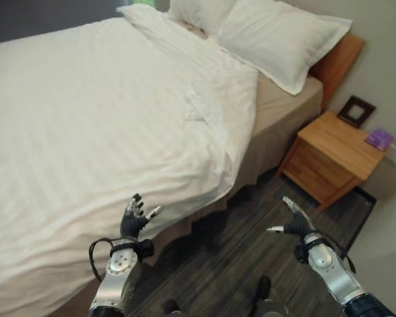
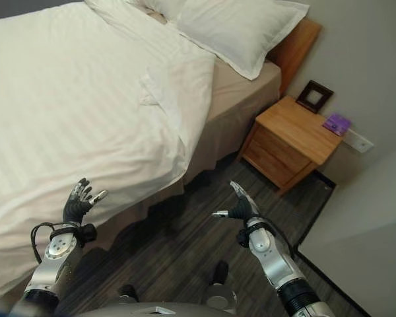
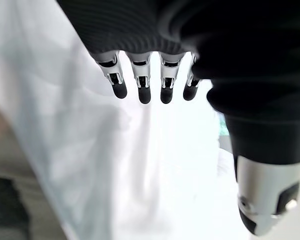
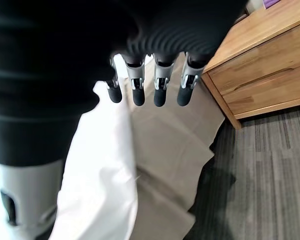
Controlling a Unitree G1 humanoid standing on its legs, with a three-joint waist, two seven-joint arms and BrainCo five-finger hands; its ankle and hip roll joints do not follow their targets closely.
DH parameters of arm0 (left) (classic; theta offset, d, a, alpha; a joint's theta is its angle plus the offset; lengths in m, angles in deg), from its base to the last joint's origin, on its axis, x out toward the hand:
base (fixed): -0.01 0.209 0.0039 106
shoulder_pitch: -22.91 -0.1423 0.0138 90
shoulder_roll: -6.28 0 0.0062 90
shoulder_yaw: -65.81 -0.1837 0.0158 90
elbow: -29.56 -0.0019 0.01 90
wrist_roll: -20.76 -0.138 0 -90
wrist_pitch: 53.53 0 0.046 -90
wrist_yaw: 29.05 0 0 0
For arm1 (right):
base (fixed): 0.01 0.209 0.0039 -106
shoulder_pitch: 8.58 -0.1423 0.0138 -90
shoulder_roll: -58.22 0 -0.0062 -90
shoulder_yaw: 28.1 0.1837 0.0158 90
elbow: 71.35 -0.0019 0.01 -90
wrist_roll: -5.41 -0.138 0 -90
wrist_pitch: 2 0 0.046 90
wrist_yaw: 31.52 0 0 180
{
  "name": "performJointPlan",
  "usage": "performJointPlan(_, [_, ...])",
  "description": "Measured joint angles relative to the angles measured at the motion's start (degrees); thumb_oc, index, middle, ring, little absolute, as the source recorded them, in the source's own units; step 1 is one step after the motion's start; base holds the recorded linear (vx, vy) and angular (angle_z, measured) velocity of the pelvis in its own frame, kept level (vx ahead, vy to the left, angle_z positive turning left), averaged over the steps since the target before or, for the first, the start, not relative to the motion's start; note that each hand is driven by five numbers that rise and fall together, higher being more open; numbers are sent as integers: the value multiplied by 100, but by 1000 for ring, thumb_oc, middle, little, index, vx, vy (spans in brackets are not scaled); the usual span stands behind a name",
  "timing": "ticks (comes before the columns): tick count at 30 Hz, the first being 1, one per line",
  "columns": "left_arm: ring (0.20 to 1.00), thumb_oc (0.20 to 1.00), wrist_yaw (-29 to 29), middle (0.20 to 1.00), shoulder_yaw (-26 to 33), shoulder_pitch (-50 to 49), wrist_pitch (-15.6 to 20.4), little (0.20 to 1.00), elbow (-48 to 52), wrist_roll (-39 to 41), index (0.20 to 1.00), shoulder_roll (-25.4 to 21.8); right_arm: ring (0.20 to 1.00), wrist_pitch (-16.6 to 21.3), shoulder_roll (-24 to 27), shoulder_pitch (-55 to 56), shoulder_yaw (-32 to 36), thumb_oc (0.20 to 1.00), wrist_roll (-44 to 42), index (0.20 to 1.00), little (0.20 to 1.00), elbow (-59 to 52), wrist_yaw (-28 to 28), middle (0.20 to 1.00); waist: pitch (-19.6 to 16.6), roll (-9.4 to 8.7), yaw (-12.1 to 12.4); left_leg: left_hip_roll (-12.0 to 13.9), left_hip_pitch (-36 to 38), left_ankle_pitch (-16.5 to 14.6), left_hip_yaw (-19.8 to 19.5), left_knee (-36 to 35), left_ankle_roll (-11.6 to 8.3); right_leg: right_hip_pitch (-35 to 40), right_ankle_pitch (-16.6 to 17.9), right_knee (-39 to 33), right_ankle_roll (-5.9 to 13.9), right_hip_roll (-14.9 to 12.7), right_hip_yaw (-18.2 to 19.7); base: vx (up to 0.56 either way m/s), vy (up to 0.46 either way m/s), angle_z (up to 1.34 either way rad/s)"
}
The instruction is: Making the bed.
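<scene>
Both hands hang empty with fingers relaxed and spread: the left hand point(image 1: 136, 220) at 7 o'clock by the bed's edge, the right hand point(image 1: 295, 223) at 5 o'clock over the dark floor point(image 1: 237, 257). White duvet point(image 1: 86, 125) covers the bed point(image 1: 277, 112), its corner draping down the side. Two pillows point(image 1: 270, 33) lie at 12 o'clock. At 3 o'clock a wooden nightstand point(image 1: 333, 155) carries a dark frame point(image 1: 356, 111) and a purple item point(image 1: 379, 139).

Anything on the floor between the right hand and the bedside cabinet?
No. In the left eye view, bare dark plank floor runs from the right hand to the wooden bedside cabinet.
</scene>
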Motion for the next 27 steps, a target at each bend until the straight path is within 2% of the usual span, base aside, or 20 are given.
performJointPlan(2, [1000,1000,-67,1000,-88,76,-16,1000,-115,-20,1000,383,1000,-55,263,88,124,1000,1,1000,1000,193,-13,1000,103,222,-168,149,-29,79,-141,229,-116,-19,-337,591,-152,37,176,151,-400,48])
performJointPlan(3, [1000,1000,-159,1000,-200,-21,-8,1000,8,-21,1000,447,1000,-111,421,223,131,1000,4,1000,1000,200,-39,1000,41,370,-180,228,-18,100,-19,304,-87,-7,-561,906,-93,6,352,139,-547,62])
performJointPlan(5, [1000,1000,-190,1000,-276,74,6,1000,14,-20,1000,395,1000,-92,462,285,132,1000,5,1000,1000,214,-66,1000,70,353,-260,261,-127,86,-304,490,-114,-303,-1007,1665,-22,-66,1093,79,-426,62])
performJointPlan(6, [1000,1000,-215,1000,-266,190,7,1000,32,-19,1000,305,1000,-89,421,301,39,1000,3,1000,1000,213,-126,1000,103,254,-330,220,-211,85,-435,513,-113,-487,-1337,2070,139,-147,1687,72,-439,90])
performJointPlan(7, [1000,1000,-225,1000,-241,269,6,1000,42,-18,1000,205,1000,-72,380,302,-98,1000,-4,1000,1000,214,-160,1000,77,171,-385,158,-298,102,-622,501,-144,-436,-1629,2003,382,-200,1918,72,-441,83])
performJointPlan(8, [1000,1000,-219,1000,-240,309,5,1000,42,-18,1000,113,1000,-47,341,254,-191,1000,-6,1000,1000,213,-236,1000,73,149,-354,184,-400,155,-652,527,-198,-406,-1841,1974,486,-130,1956,49,-311,46])
performJointPlan(10, [1000,1000,-227,1000,-218,224,9,1000,77,-18,1000,52,1000,-13,134,118,-202,1000,-11,1000,1000,230,-271,1000,155,259,-204,266,-414,450,-611,459,177,-483,-1827,2032,404,5,1943,44,-444,3])
performJointPlan(12, [1000,1000,-238,1000,-193,14,21,1000,80,-15,1000,120,1000,11,91,-12,-365,1000,-14,1000,1000,317,-309,1000,195,384,-207,321,-438,643,-572,533,365,-539,-2027,2254,335,101,1864,31,-605,8])
performJointPlan(13, [1000,1000,-278,1000,-150,-184,52,1000,138,0,1000,300,1000,43,67,-104,-490,1000,-13,1000,1000,402,-392,1000,205,469,-72,574,-728,862,-473,946,267,-738,-2192,2654,113,279,1795,20,-784,24])
performJointPlan(14, [1000,1000,-301,1000,-177,-196,58,1000,93,5,1000,369,1000,78,63,-73,-470,1000,-13,1000,1000,401,-438,1000,232,423,-33,612,-964,1159,-427,1120,181,-757,-2257,2765,44,323,1704,-15,-682,58])
performJointPlan(15, [1000,1000,-343,1000,-189,-111,89,1000,-13,36,1000,472,1000,112,90,-42,-425,1000,-12,1000,1000,430,-454,1000,293,424,-68,676,-1270,1477,-402,1303,262,-784,-2380,3073,28,326,1505,-34,-268,138])
performJointPlan(16, [1000,1000,-401,1000,-275,-136,54,1000,125,98,1000,424,1000,78,83,140,-318,1000,-12,1000,1000,335,-478,1000,288,200,-104,751,-1727,1807,59,1872,112,-957,-2656,3506,-448,268,1209,-51,-238,115])
performJointPlan(17, [1000,1000,-557,1000,-541,-696,-45,1000,329,94,1000,328,1000,43,76,-82,-397,1000,-12,1000,1000,260,-497,1000,380,39,-18,733,-1996,1552,438,2458,-188,-972,-2714,3170,-660,291,1302,-37,-122,64])
performJointPlan(18, [1000,1000,-633,1000,-565,-772,-114,1000,293,94,1000,333,1000,45,80,-138,-396,1000,-14,1000,1000,127,-472,1000,398,41,6,550,-1965,1553,523,2467,-182,-915,-2603,2923,-804,294,1325,-38,-141,-12])
performJointPlan(19, [1000,1000,-669,1000,-596,-771,-144,1000,264,93,1000,348,1000,71,109,-125,-346,1000,-13,1000,1000,-25,-487,1000,507,-23,-13,223,-1966,1472,510,2462,-280,-764,-2391,2504,-864,320,1371,0,0,0])
performJointPlan(20, [1000,1000,-719,1000,-589,-737,-133,1000,296,93,1000,358,1000,85,132,-133,-364,1000,-12,1000,1000,-80,-503,1000,550,-12,-72,-238,-1716,1132,543,2070,-257,-454,-2018,1836,-809,325,1321,17,-1,4])
performJointPlan(21, [1000,1000,-740,1000,-559,-723,-124,1000,353,91,1000,345,1000,84,135,-134,-403,1000,-12,1000,1000,-82,-507,1000,540,47,-53,-425,-1437,1024,568,1707,-196,-292,-1744,1535,-752,432,1310,0,0,0])
performJointPlan(22, [1000,1000,-753,1000,-571,-701,-104,1000,403,85,1000,351,1000,86,156,-129,-412,1000,-13,1000,1000,-79,-506,1000,559,145,-87,-493,-1199,823,358,1331,-164,-165,-1587,1324,-723,577,1284,-63,-56,-13])
performJointPlan(23, [1000,1000,-789,1000,-629,-563,-90,1000,445,81,1000,367,1000,86,205,-120,-395,1000,-14,1000,1000,-55,-490,1000,583,394,-139,-444,-999,760,46,1029,-182,-97,-1561,1216,-759,819,1148,-67,-73,4])
performJointPlan(27, [1000,1000,-831,1000,-727,142,-95,1000,303,78,1000,372,1000,10,70,169,-212,1000,-187,1000,1000,34,-493,1000,650,402,-264,-325,-719,724,18,595,-167,-146,-1499,1211,-747,916,913,-13,-21,22])
